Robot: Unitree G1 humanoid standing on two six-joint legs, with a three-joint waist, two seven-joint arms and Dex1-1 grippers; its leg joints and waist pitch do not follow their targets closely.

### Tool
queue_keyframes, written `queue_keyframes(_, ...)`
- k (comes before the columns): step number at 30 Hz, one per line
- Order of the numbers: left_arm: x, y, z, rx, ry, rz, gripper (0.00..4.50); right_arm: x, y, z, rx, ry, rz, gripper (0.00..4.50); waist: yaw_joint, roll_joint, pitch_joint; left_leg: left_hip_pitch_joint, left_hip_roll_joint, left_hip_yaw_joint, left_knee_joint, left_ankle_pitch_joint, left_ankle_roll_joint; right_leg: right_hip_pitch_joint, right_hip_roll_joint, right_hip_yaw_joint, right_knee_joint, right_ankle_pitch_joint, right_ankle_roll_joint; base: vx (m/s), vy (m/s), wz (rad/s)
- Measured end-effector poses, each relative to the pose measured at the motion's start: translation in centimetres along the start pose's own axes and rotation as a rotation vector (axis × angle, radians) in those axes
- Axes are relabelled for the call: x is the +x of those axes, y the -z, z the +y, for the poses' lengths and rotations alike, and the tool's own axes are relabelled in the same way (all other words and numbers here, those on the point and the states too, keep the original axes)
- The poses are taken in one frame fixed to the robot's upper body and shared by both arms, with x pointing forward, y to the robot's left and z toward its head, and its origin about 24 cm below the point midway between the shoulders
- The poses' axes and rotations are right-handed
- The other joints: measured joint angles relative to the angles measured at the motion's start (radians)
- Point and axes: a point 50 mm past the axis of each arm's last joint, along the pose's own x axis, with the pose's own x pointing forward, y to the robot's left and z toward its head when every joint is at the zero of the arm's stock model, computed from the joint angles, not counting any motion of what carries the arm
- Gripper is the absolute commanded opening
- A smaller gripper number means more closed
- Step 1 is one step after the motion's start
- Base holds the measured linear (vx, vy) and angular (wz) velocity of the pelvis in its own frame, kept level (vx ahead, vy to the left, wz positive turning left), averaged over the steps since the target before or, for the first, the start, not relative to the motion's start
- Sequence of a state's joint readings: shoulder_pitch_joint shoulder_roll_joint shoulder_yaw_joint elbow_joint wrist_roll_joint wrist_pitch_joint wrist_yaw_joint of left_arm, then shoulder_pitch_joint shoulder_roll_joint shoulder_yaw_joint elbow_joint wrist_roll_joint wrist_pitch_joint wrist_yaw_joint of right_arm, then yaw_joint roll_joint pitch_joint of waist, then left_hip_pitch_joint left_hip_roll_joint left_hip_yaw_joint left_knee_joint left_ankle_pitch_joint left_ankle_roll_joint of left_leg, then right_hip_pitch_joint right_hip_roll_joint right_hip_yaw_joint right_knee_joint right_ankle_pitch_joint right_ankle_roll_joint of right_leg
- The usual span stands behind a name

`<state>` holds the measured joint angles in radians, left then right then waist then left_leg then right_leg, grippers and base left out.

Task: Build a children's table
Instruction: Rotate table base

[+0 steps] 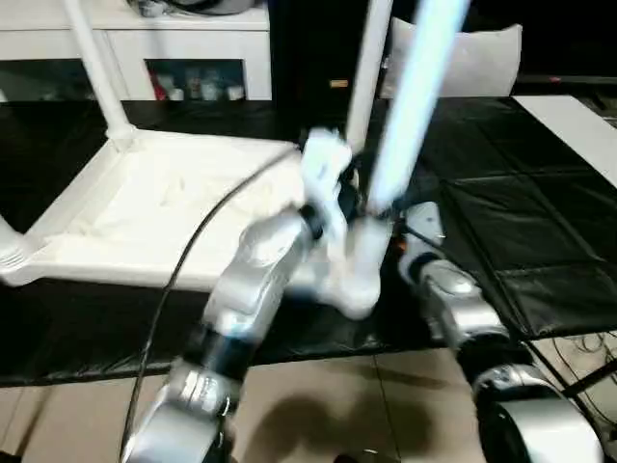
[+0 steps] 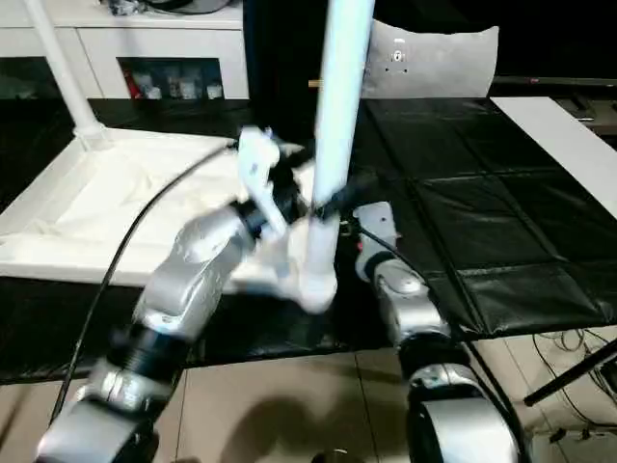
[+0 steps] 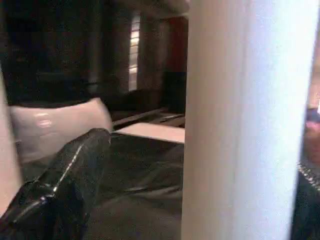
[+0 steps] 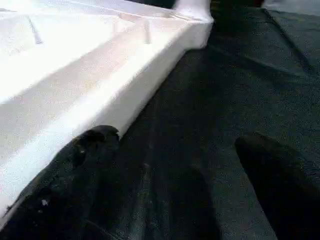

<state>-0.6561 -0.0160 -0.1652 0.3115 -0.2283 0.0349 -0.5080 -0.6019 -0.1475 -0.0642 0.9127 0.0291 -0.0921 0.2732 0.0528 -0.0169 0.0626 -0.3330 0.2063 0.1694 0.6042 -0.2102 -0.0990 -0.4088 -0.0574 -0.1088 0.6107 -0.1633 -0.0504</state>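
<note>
Round smooth white leg [image 2: 342, 106], ribbed tabletop [image 1: 145, 207].

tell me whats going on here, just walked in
A humanoid robot is putting a white children's table together on a black mat. The table top lies upside down, ribbed underside up. A leg stands in the far corner socket, and another leg stands upright at the near corner, right by the two arms. The left gripper is open around that near leg, one black finger beside it. The right gripper is open and holds nothing, low over the mat next to the top's edge.
</note>
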Motion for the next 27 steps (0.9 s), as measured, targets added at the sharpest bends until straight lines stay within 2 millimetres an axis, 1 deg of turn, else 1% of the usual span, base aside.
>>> queue_keyframes(1, -0.1, 0.1, 0.6, 0.015, -0.032, 0.003, 4.48, -0.5, 0.3, -1.0, 0.002, 0.027, 0.004, 4.5, 0.003, 0.001, 0.0, 0.0, 0.0, 0.0, -0.001, 0.0, 0.0, 0.0, 0.0, -0.001, 0.0, 0.0, 0.0, 0.0, 0.0, 0.0)
queue_keyframes(2, -0.2, 0.1, 0.9, 0.02, -0.049, 0.003, 4.48, -0.8, 0.5, -1.5, 0.003, 0.042, 0.008, 4.5, 0.004, 0.001, 0.0, 0.0, 0.0, 0.0, -0.001, 0.0, 0.0, 0.0, 0.0, -0.001, 0.0, 0.0, 0.0, 0.0, 0.0, 0.0)
queue_keyframes(4, -0.6, 0.3, 2.1, 0.035, -0.124, 0.006, 4.48, -2.0, 0.9, -3.3, 0.006, 0.091, 0.0, 4.5, 0.006, 0.004, -0.001, -0.001, 0.0, 0.0, -0.001, 0.0, 0.0, 0.0, 0.0, -0.001, -0.001, 0.0, 0.0, 0.0, 0.0, 0.0)
queue_keyframes(7, -1.3, 1.1, 3.1, 0.036, -0.195, 0.034, 4.48, -3.0, 0.9, -4.3, 0.012, 0.12, -0.017, 4.5, 0.005, 0.006, -0.002, -0.002, 0.0, 0.0, -0.001, 0.0, 0.0, -0.001, 0.0, -0.002, -0.001, 0.0, 0.0, 0.0, 0.0, 0.0)
queue_keyframes(9, -2.0, 1.7, 2.9, 0.019, -0.197, 0.035, 4.48, -3.5, 0.4, -4.1, 0.027, 0.118, -0.051, 4.5, 0.006, 0.009, -0.002, -0.002, 0.0, 0.0, -0.002, 0.0, 0.0, -0.001, 0.0, -0.002, -0.002, 0.0, 0.0, 0.0, 0.0, 0.0)
queue_keyframes(10, -2.6, 2.2, 2.6, -0.006, -0.188, 0.033, 4.48, -3.8, 0.1, -3.7, 0.04, 0.111, -0.072, 4.5, 0.007, 0.01, -0.002, -0.003, 0.0, 0.0, -0.002, 0.0, 0.0, -0.001, 0.0, -0.003, -0.003, 0.0, 0.001, 0.0, 0.0, 0.0)
queue_keyframes(13, -4.0, 3.0, 1.8, -0.058, -0.153, 0.029, 4.48, -4.4, -1.1, -3.2, 0.062, 0.094, -0.13, 4.5, 0.016, 0.011, -0.002, -0.008, 0.0, 0.0, -0.002, 0.0, 0.001, -0.003, 0.0, -0.004, -0.005, -0.001, 0.001, 0.0, 0.0, 0.0)
queue_keyframes(16, -5.9, 2.6, 1.1, -0.066, -0.125, -0.004, 4.48, -5.8, -2.1, -2.7, 0.048, 0.081, -0.194, 4.5, 0.028, 0.012, -0.003, -0.01, 0.001, -0.001, -0.003, 0.0, 0.002, -0.005, 0.0, -0.004, -0.005, -0.001, 0.002, 0.0, 0.0, 0.0)
queue_keyframes(18, -7.1, 2.3, 1.0, -0.079, -0.14, -0.022, 4.48, -6.6, -2.4, -2.4, 0.062, 0.067, -0.223, 4.5, 0.032, 0.013, -0.003, -0.012, 0.001, -0.001, -0.003, -0.001, 0.002, -0.007, 0.0, -0.004, -0.006, -0.001, 0.002, 0.0, 0.0, 0.0)
queue_keyframes(22, -10.4, 1.7, 0.9, -0.075, -0.196, -0.032, 4.48, -8.2, -3.0, -1.4, 0.1, 0.049, -0.262, 4.5, 0.03, 0.013, -0.003, -0.014, 0.001, 0.0, -0.003, -0.001, 0.001, -0.008, 0.0, -0.004, -0.007, -0.002, 0.003, 0.0, 0.0, 0.0)
queue_keyframes(24, -11.7, 1.7, 0.6, -0.078, -0.209, -0.022, 4.48, -8.6, -3.2, -1.0, 0.116, 0.045, -0.265, 4.5, 0.028, 0.013, -0.003, -0.015, 0.001, 0.0, -0.003, -0.001, 0.001, -0.008, 0.0, -0.005, -0.009, -0.002, 0.003, 0.0, 0.0, 0.0)
queue_keyframes(27, -14.7, 1.9, -0.5, -0.089, -0.241, 0.011, 4.48, -9.4, -3.3, 0.0, 0.129, 0.035, -0.255, 4.5, 0.016, 0.011, -0.004, -0.015, 0.001, -0.001, -0.005, -0.001, 0.002, -0.006, 0.0, -0.005, -0.014, 0.0, 0.006, 0.0, 0.0, 0.0)
